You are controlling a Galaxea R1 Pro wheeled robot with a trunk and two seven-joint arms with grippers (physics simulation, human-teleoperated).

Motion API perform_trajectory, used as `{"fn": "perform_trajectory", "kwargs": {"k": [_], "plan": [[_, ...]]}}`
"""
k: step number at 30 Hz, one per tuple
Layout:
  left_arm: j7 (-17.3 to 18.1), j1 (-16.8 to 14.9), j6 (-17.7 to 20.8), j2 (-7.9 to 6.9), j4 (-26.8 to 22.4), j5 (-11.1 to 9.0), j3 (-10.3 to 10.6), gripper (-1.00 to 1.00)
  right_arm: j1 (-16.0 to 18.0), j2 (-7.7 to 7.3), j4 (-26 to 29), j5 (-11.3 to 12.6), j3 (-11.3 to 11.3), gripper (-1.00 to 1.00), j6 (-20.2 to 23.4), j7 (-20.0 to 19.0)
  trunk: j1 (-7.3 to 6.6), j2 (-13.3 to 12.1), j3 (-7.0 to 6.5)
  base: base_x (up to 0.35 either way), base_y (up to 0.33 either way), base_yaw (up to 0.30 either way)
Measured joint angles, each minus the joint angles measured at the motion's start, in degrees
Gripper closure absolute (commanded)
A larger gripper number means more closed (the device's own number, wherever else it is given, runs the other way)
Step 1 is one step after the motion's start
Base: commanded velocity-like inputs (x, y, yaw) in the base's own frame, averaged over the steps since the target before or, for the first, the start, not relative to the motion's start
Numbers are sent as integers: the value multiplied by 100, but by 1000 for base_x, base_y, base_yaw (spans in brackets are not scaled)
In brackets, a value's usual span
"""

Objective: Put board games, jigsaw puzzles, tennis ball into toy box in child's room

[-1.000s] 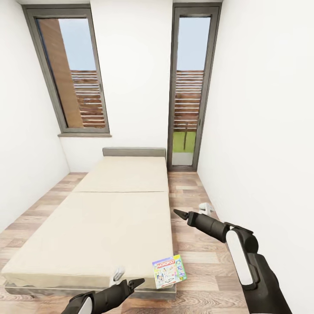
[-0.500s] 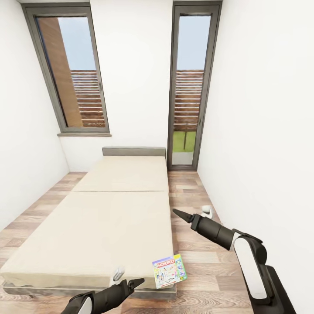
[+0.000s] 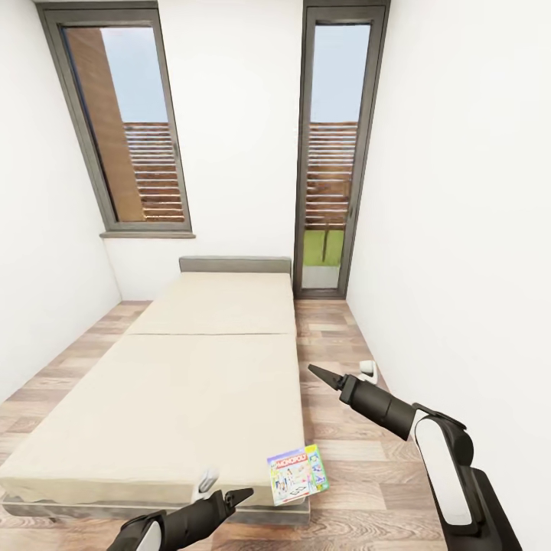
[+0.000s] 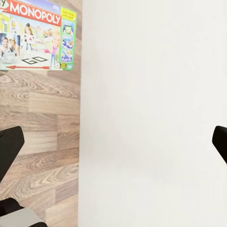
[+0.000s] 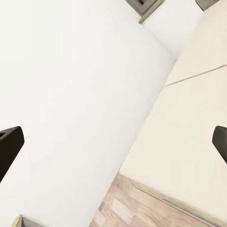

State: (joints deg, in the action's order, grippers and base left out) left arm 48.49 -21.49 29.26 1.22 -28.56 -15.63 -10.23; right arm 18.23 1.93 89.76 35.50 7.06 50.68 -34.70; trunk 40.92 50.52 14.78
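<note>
One board game, a Monopoly box (image 3: 297,474), lies at the near right corner of the beige bed (image 3: 191,383), partly past its edge. The box (image 4: 35,35) shows again in the left wrist view, off to one side of the fingers. My left gripper (image 3: 224,488) hovers open over the bed's near edge, just left of the box, holding nothing. My right gripper (image 3: 342,372) is open and empty above the floor strip to the right of the bed. A corner of what looks like the toy box shows at the bottom left of the right wrist view; the table, jigsaw puzzles and tennis ball can't be made out.
A narrow strip of wood floor (image 3: 344,428) runs between the bed and the white right wall (image 3: 459,268). Two tall grey-framed windows (image 3: 333,153) stand in the far wall behind the grey headboard (image 3: 235,265). More floor lies to the bed's left.
My right arm has swung outward and its elbow has dropped, carrying the gripper slightly right. The left arm and the Monopoly box have not moved.
</note>
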Motion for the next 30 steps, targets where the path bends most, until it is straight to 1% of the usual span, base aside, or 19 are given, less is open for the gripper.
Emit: {"fn": "perform_trajectory", "kwargs": {"k": [18,30], "plan": [[3,0,0,28,0,0,3,-100,0,-5,-11,16,26,-100,-4,-3,396,723,324,0,0,0],[41,0,0,19,0,0,2,-100,0,-5,-12,17,27,-100,2,-6,659,1205,540,0,0,0]]}}
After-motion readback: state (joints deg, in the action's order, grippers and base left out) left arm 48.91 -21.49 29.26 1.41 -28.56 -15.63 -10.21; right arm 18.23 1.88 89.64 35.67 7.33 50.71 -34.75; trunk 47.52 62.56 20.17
